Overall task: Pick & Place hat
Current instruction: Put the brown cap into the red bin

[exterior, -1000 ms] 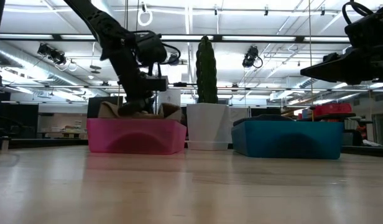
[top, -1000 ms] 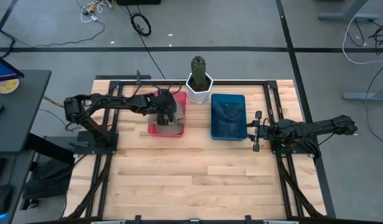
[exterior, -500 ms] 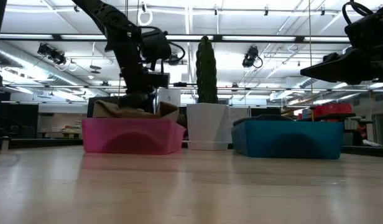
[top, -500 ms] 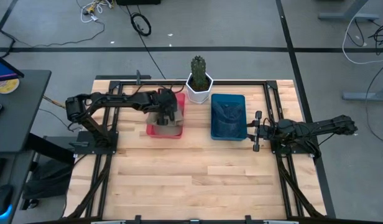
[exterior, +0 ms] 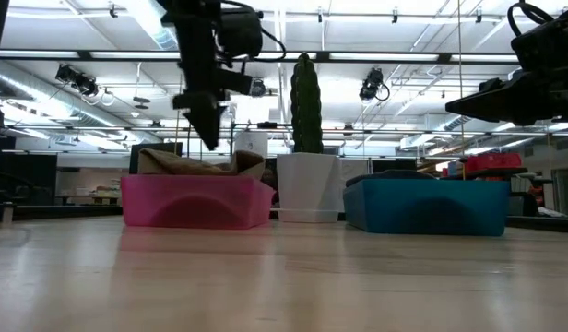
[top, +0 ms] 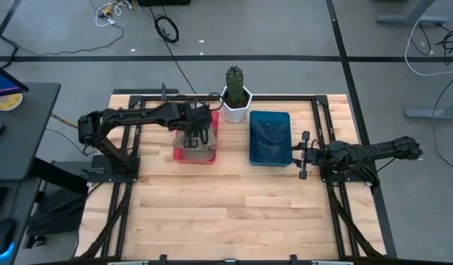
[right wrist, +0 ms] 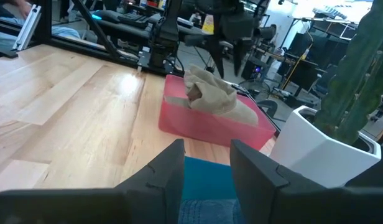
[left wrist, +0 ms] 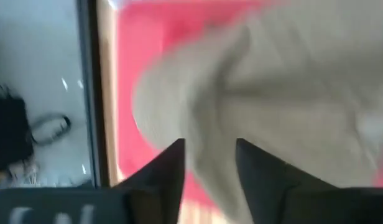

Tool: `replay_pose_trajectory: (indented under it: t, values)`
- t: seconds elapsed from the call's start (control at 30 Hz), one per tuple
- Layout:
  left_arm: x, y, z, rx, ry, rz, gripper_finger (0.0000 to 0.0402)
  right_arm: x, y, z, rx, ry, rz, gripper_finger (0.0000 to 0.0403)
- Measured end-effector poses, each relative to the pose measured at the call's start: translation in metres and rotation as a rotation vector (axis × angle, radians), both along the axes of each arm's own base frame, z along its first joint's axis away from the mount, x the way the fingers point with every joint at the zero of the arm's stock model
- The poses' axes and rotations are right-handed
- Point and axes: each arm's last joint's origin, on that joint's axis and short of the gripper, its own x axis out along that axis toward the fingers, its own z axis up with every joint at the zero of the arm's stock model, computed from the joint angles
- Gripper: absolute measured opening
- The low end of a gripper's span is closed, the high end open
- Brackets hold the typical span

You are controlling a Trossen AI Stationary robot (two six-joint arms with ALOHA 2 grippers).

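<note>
Left gripper [exterior: 208, 138] has lifted clear of the tan hat [exterior: 196, 163] and its fingers have parted. Hat now lies loose in the pink bin [exterior: 196, 203], which slid slightly left.

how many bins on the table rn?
2. Pink bin left of the cactus pot, holding the tan hat; blue bin to the pot's right. None seem hidden.

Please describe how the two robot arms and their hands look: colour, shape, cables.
Both arms are dark, slender and jointed. The left hand and the right hand each end in two dark, flat, tapering fingers. Thin dark cables loop beside the left wrist.
</note>
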Motion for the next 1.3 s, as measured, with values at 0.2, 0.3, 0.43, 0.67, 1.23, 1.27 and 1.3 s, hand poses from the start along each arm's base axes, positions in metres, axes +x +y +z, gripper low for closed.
replay_pose_trajectory:
  t: [0.2, 0.3, 0.43, 0.67, 1.23, 1.27, 1.3]
  values:
    - [-0.023, -0.001, 0.001, -0.047, 0.171, 0.174, 0.0014, 0.0, 0.0, 0.0, 0.0, 0.0, 0.0, 0.0132]
    - [-0.028, -0.001, -0.005, -0.104, 0.195, 0.185, 0.0006, 0.0, 0.0, 0.0, 0.0, 0.0, 0.0, 0.0133]
    - [-0.031, -0.003, -0.018, -0.163, 0.21, 0.182, 0.0004, 0.0, 0.0, 0.0, 0.0, 0.0, 0.0, 0.0133]
    - [-0.029, -0.01, -0.044, -0.301, 0.127, 0.145, 0.0003, 0.0, 0.0, 0.0, 0.0, 0.0, 0.0, 0.0133]
    - [-0.035, -0.014, -0.08, -0.257, 0.091, 0.166, 0.0006, 0.0, 0.0, 0.0, 0.0, 0.0, 0.0, 0.0133]
    - [-0.034, -0.014, -0.075, -0.249, 0.094, 0.165, 0.0007, 0.0, 0.0, 0.0, 0.0, 0.0, 0.0, 0.0133]
    - [-0.032, -0.014, -0.071, -0.238, 0.095, 0.165, 0.0007, 0.0, 0.0, 0.0, 0.0, 0.0, 0.0, 0.0133]
